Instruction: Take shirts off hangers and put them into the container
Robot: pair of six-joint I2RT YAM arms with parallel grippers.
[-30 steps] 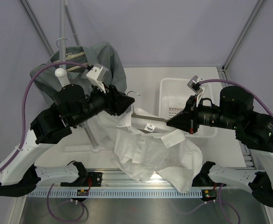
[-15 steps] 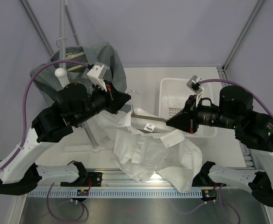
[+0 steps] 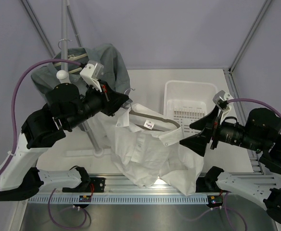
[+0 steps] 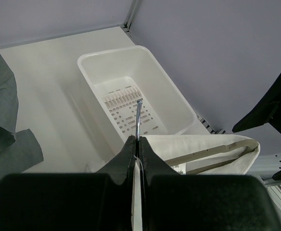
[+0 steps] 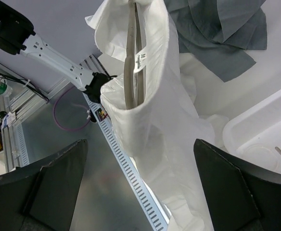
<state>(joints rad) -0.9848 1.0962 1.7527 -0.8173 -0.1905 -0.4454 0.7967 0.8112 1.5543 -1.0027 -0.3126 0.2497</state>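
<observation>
Hanging from its hanger (image 5: pixel 131 62), the white shirt (image 3: pixel 150 154) sits between your two arms. Its collar is held up off the table (image 3: pixel 150 82) and its lower part is bunched on the surface by the near edge. The wooden bar runs inside the collar, and the thin metal hook (image 4: pixel 138 118) sticks out from the left gripper (image 3: pixel 123 98). That gripper's fingers are pressed together on the hook's stem, as your left wrist view shows clearly.

The container (image 3: pixel 191 84) stands just to the right of the shirt, and the shirt is outside it.

Your right gripper (image 3: pixel 191 134) hovers near the right end of the collar without touching the cloth. Its fingers (image 5: pixel 54 187) are spread wide apart, framing the shirt in the right wrist view.

Behind your left arm, the grey-green shirt (image 3: pixel 109 60) hangs on its own hanger (image 3: pixel 72 60), up by the metal pole (image 3: pixel 64 29) at the far left.
</observation>
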